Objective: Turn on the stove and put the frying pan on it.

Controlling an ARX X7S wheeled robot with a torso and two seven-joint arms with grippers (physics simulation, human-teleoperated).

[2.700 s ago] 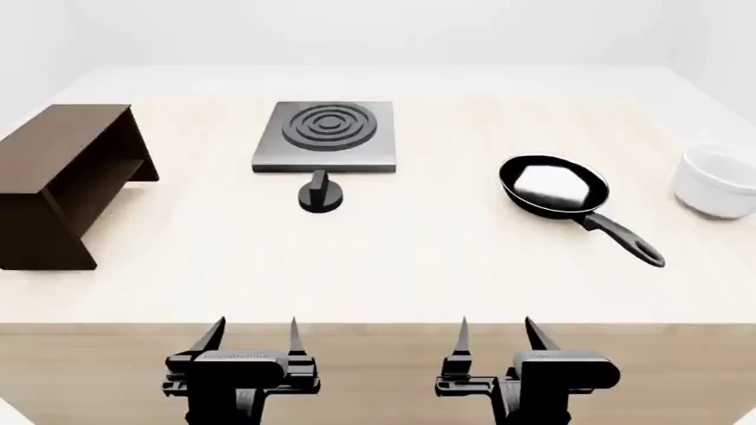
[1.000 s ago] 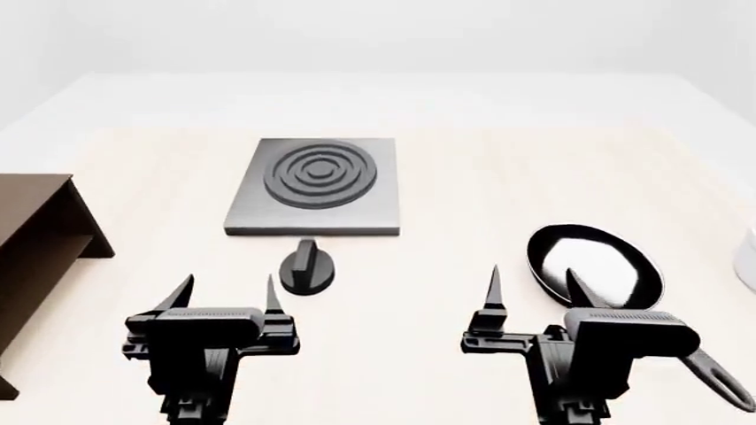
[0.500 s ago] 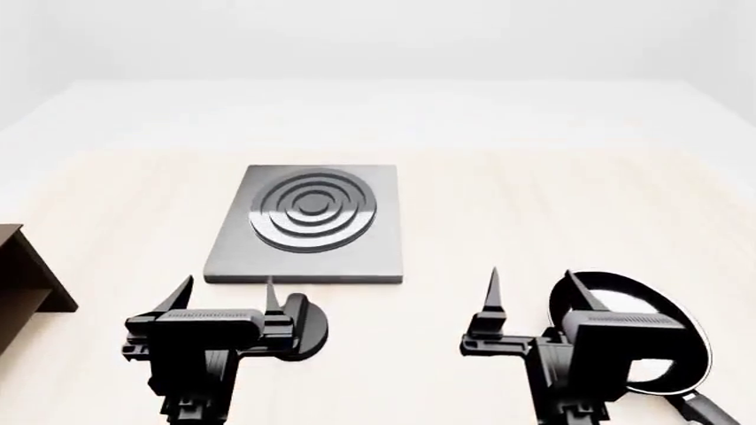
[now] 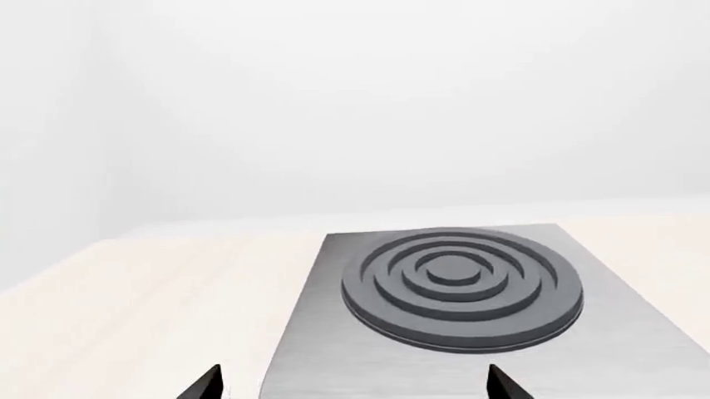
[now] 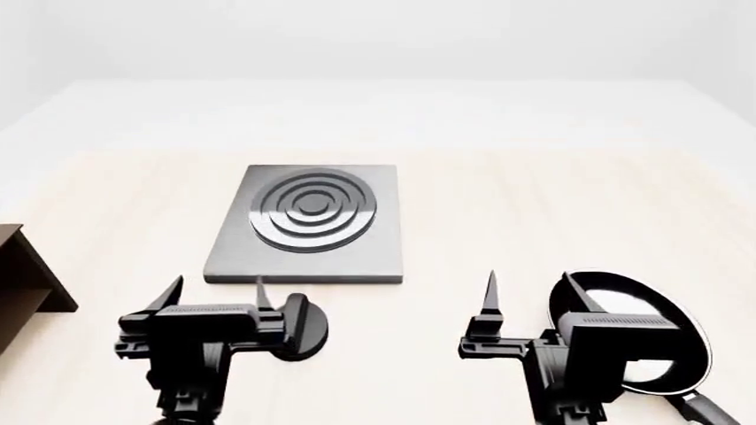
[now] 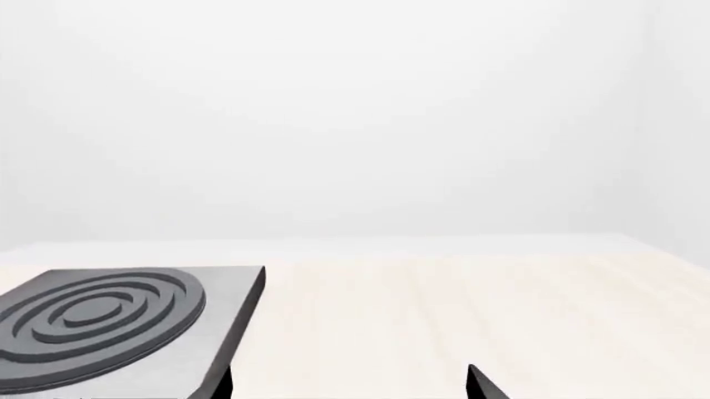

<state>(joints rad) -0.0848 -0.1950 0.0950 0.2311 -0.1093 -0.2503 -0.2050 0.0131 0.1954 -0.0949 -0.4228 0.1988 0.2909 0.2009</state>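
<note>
The stove (image 5: pixel 310 223) is a flat grey plate with a ringed burner in the middle of the table. It also shows in the left wrist view (image 4: pixel 461 287) and the right wrist view (image 6: pixel 100 320). Its black knob (image 5: pixel 299 326) sits just in front of the plate, partly hidden behind my left gripper (image 5: pixel 216 292), which is open and empty above it. The frying pan (image 5: pixel 644 314) lies at the lower right, its glossy inside partly covered by my right gripper (image 5: pixel 528 289), also open and empty. The pan handle (image 5: pixel 709 412) runs off the lower right.
A dark brown wooden shelf (image 5: pixel 24 279) stands at the left edge. The pale wooden table (image 5: pixel 508 212) stretches back to a white wall. The white bowl is out of view.
Since a second ago the view has stayed still. The left gripper has shifted slightly left and now covers less of the knob. The right gripper holds its place over the pan.
</note>
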